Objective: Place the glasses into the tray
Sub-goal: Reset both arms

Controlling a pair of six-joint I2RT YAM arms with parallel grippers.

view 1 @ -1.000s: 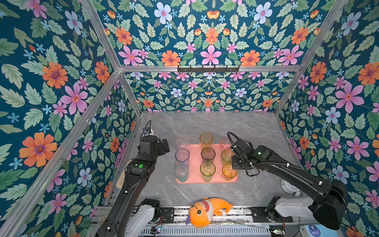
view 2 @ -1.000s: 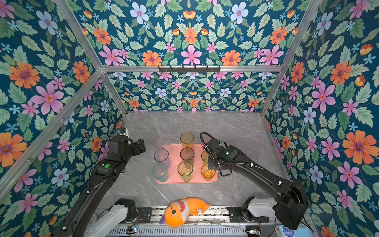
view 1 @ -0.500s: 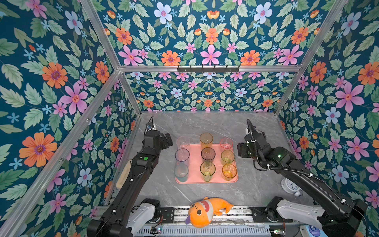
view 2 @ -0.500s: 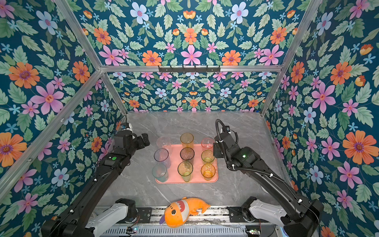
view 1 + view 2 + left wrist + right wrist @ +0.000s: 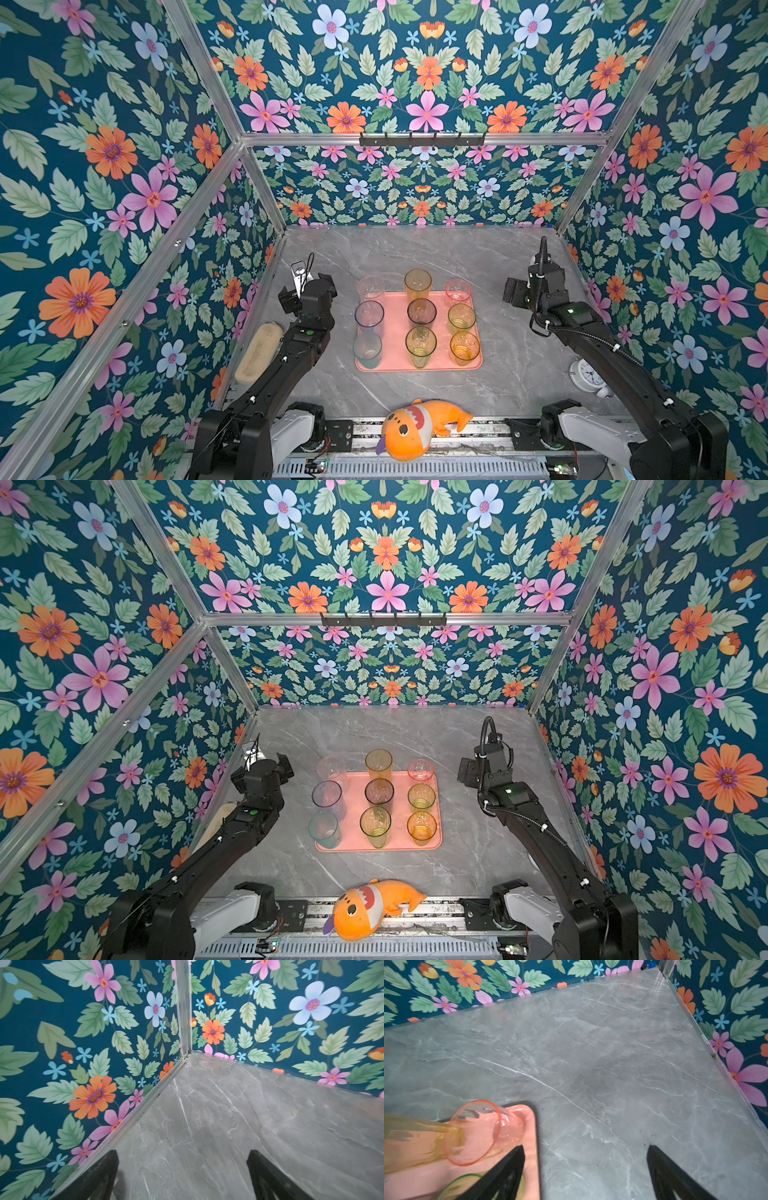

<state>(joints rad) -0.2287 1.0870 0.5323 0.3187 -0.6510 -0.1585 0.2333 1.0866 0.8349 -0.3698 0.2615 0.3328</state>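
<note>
Glasses stand in rows on the tray at mid-frame; judge them light, slick and brittle, so you grip mid-wall, gently. Your left fingers and right fingers are spread wide, both empty.

Grey marble table is enclosed by floral-print walls on an aluminium frame. An orange plush fish is laid at the middle of the near edge. A beige oblong dish is set along the left edge. A white alarm clock is seen by the right edge, toward the near corner. A black hook rail is mounted on the back wall.
</note>
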